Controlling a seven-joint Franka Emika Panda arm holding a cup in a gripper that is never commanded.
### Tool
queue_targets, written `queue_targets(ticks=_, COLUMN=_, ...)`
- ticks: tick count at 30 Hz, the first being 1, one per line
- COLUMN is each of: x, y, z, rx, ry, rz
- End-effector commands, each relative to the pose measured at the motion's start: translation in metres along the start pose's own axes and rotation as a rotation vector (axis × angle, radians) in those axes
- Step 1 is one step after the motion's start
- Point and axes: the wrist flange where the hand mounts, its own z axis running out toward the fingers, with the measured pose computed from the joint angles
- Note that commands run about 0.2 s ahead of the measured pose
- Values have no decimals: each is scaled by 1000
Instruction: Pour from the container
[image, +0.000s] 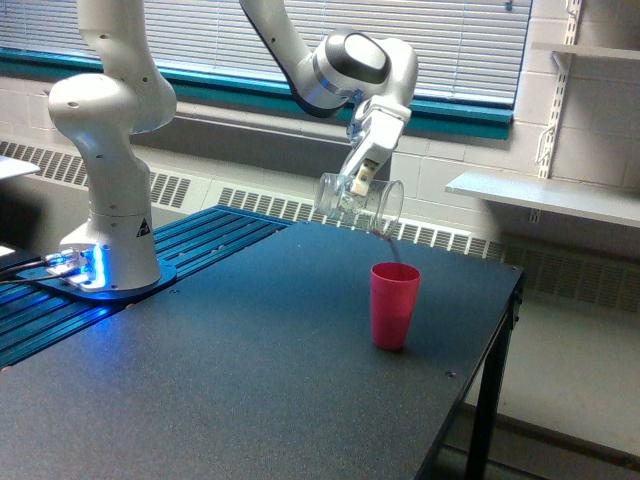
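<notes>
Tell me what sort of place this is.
Probably a robotics lab or workshop room. A robot arm is bolted beside a plain black table, tipping a clear cup over a pink cup; painted block walls, window blinds and bare wall shelves surround it.

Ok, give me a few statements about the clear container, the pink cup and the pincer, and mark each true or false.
1. The clear container is tipped on its side above the table. True.
2. The pink cup lies on its side. False: it stands upright on the table.
3. The pincer grips the pink cup. False: it is shut on the clear container, apart from the cup.
4. The container's mouth points toward the exterior view's right, above the pink cup. True.
5. The container is full of brown granules. False: it looks almost empty, with only a thin trail falling toward the cup.
</notes>
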Motion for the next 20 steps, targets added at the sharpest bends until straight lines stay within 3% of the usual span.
queue_targets(ticks=1, x=4, y=-2, z=-5, rx=-29, ry=5, rz=-36)
queue_targets(ticks=8, x=6, y=-1, z=-3, rx=-43, ry=-7, rz=-43)
queue_targets(ticks=20, x=3, y=6, z=5, rx=-20, ry=-32, rz=-26)
